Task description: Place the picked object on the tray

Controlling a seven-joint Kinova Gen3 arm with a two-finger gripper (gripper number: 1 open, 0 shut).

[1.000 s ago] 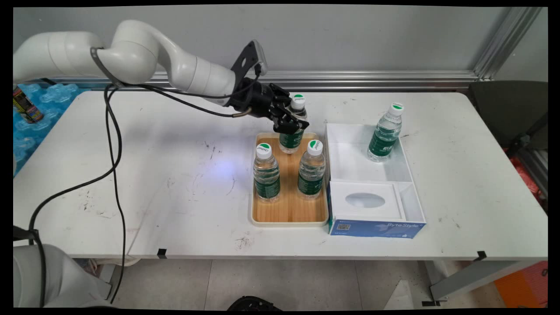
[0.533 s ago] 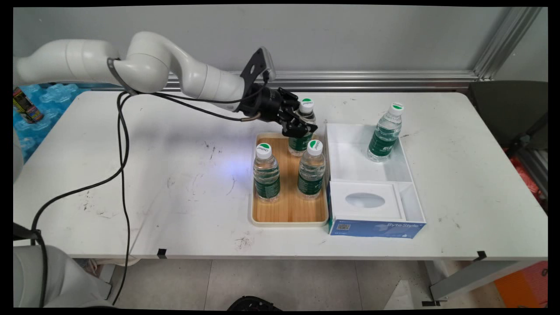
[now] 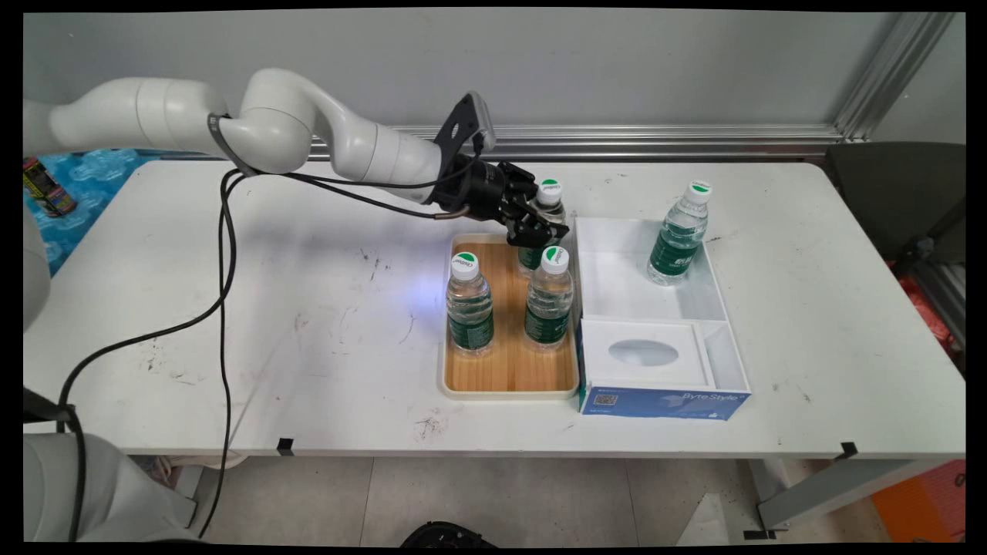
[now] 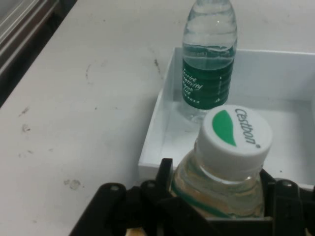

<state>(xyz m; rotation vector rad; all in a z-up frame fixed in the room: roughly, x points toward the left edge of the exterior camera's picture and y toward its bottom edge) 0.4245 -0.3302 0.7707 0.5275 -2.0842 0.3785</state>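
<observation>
You're holding a bottle (image 3: 543, 223) clamped tight in the gripper (image 3: 540, 228), standing on the tray's (image 3: 509, 385) far right corner; one bottle (image 3: 678, 235) is standing in the white box (image 3: 721, 308), two (image 3: 470, 304) waiting.

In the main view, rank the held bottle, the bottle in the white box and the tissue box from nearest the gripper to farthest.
1. Held bottle, in the gripper, on the tray's far end.
2. Bottle in the white box, to the right.
3. Tissue box, at the near right.
</observation>
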